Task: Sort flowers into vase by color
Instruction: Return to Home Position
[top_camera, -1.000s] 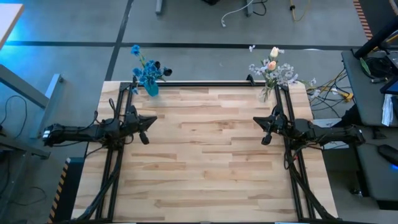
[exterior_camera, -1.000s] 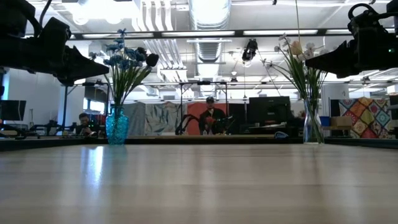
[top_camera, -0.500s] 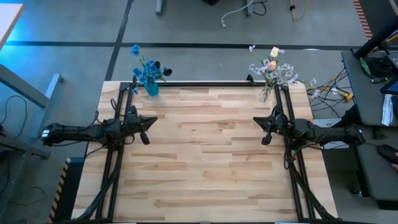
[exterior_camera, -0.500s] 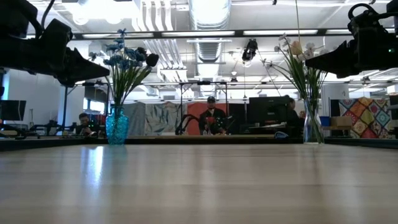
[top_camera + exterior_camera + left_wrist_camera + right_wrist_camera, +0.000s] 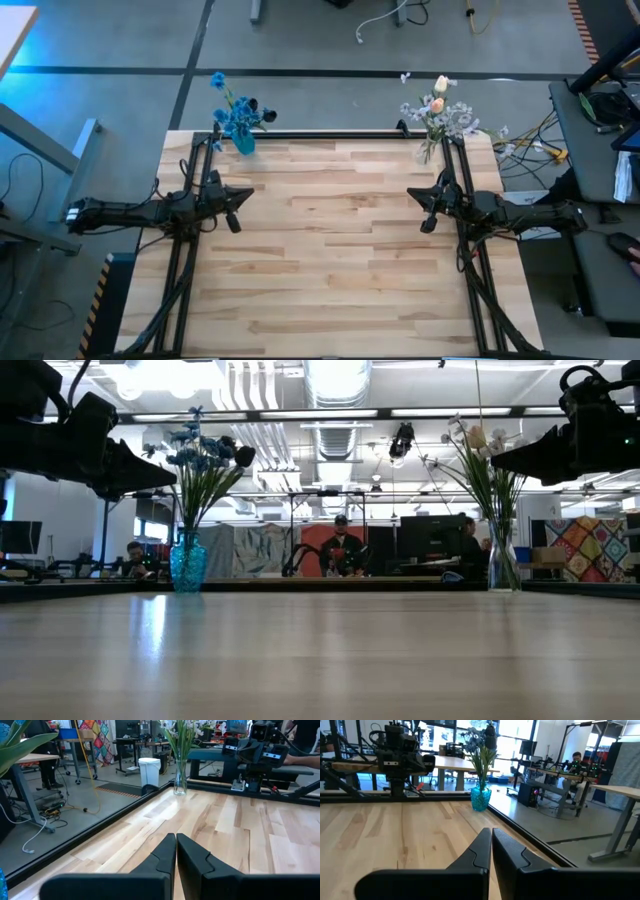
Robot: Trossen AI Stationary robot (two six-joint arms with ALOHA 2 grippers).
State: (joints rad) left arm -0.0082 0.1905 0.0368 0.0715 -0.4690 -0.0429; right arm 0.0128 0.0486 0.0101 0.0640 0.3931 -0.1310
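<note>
Table: wood; I see two vases at its far edge.
Blue flowers: in blue vase, far-left corner.
White flowers, tulips: in clear vase, far-right corner.
Left gripper: fingers together, empty, over left side.
Right gripper: likewise, right side.

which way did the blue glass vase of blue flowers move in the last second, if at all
No: the blue glass vase stands at the same far-left corner of the pale wooden table as before.

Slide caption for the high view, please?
Blue flowers in blue vase, white-peach flowers in clear vase; left gripper, right gripper shut at sides.
</note>
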